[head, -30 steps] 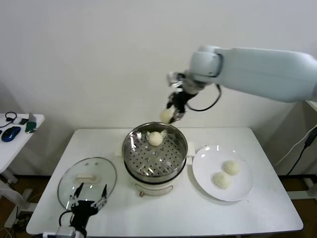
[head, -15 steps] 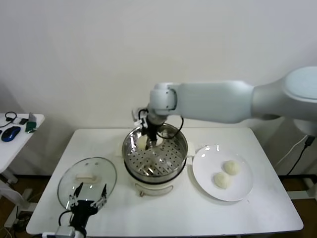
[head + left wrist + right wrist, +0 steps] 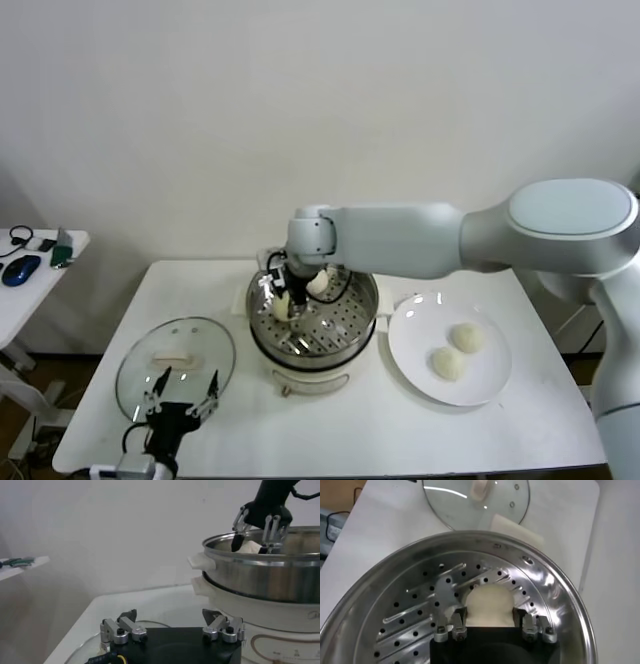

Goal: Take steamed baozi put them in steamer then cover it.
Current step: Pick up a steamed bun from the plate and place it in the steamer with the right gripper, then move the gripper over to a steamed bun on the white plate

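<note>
A: Start big. White table (image 3: 560, 420), and where on it?

B: Mid-table, the steamer (image 3: 365, 318), open, perforated tray showing. On the robot's left of it, flat on the table and apart from the pot, the cover (image 3: 140, 375). On the right, just beside the pot, a white plate (image 3: 480, 385).

A: And the arms?

B: Reaching across from the right, down inside the pot: right gripper (image 3: 282, 308), pinching one baozi (image 3: 489, 602) between its fingers, low over the tray at the left side. Hovering over the near edge of the cover, the left gripper (image 3: 180, 405), spread wide, holding nothing.

A: Other buns?

B: One more, the far baozi (image 3: 318, 284), lying on the tray just beside the gripper. Two on the plate: the upper baozi (image 3: 467, 337) and the lower baozi (image 3: 447, 363), close together.

A: So how to finish this placing well?

B: Probably: lower until the dough rests on the tray, then ease the fingers apart slowly, since soft dough may cling. Lift straight up, clear of the rim and of the neighbouring bun. Leave room on the near side of the tray for the remaining pair.
</note>
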Motion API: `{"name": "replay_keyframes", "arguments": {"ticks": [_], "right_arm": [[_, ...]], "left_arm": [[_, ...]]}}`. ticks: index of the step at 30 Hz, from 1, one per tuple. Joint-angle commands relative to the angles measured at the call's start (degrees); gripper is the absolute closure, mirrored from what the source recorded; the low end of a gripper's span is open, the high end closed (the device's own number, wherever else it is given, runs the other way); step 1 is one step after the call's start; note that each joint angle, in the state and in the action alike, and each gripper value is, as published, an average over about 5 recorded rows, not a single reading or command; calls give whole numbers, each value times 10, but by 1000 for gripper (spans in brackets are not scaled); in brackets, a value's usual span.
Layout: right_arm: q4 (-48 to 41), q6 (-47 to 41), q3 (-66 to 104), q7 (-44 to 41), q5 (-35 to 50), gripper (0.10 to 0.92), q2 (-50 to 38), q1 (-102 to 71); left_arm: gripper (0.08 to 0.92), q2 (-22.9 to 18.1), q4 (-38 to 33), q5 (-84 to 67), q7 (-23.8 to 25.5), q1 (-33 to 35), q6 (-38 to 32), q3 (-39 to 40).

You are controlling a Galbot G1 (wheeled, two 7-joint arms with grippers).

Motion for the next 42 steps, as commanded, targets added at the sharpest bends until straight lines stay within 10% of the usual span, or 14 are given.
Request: {"name": "replay_keyframes", "arguments": {"ticks": [1,9,20,42], "right_arm": [[-11,-2,0,6,-2,389,8,-11],[28,25,-13,-19,19,214,-39,67],[155,107,-149,-157,106,202,-248,300],[202,81,-73,-81,-186,203,-507,-33]], "left_arm": [[177,-1,0,1,0,0,0,1],[177,0,-5,2,1,0,3,2],[177,3,-8,6,1,3,3,8],[177,-9,-19,17,2,7,4,10]]}}
